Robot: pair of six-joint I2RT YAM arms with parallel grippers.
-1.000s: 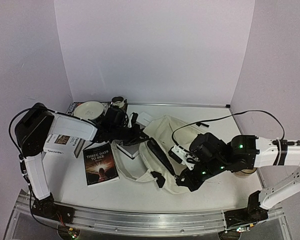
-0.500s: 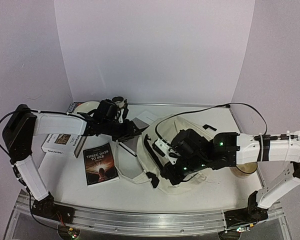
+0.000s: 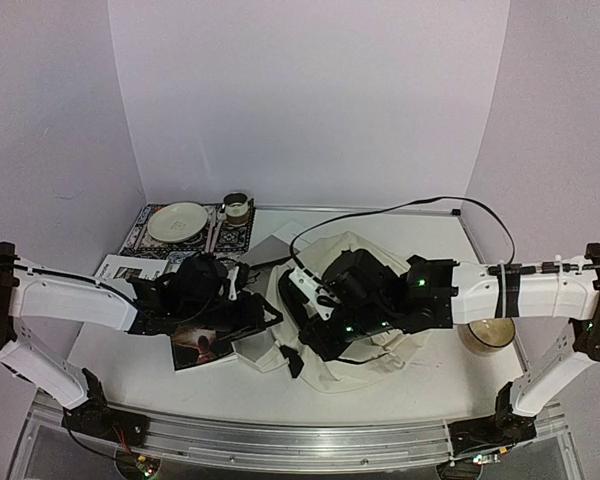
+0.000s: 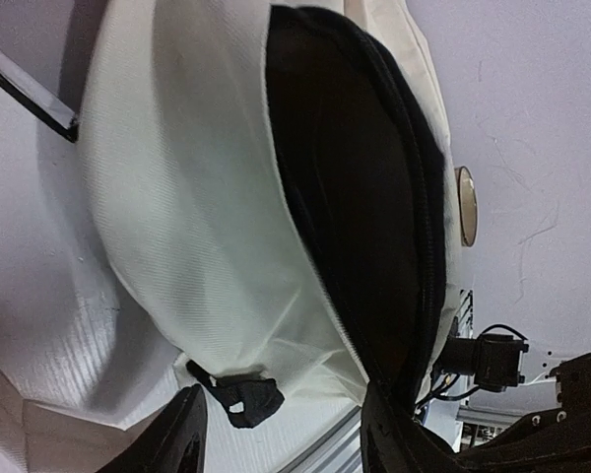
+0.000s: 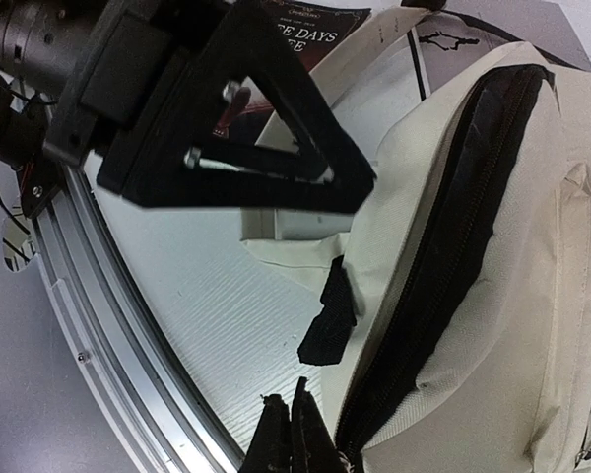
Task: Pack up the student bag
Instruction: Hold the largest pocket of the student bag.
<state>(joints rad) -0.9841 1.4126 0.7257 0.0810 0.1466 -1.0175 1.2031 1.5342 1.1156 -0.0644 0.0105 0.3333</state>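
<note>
The student bag [image 3: 355,248], cream fabric with a black zipper, lies mid-table with its dark mouth [image 4: 364,197] gaping. My left gripper [image 3: 270,318] hovers at the bag's near-left corner. In the left wrist view this left gripper [image 4: 286,434] is open and holds nothing; a black strap tab [image 4: 244,402] lies on the table in front of the gap. My right gripper [image 3: 308,345] reaches over the bag. In the right wrist view it [image 5: 291,434] is shut, its tips just beside the zipper edge of the bag [image 5: 532,246], near the strap tab [image 5: 327,325].
A dark book [image 3: 198,350] lies half under the left arm. A white book [image 3: 130,268] is further left. A plate [image 3: 180,220] and a mug [image 3: 237,207] stand on a patterned mat at the back. A tan bowl [image 3: 485,335] sits right of the bag. A metal rail [image 3: 280,440] runs along the front.
My left gripper has opened, and its arm has swung from the back of the table to the near-left of the bag. My right gripper has moved left across the bag's front, staying shut.
</note>
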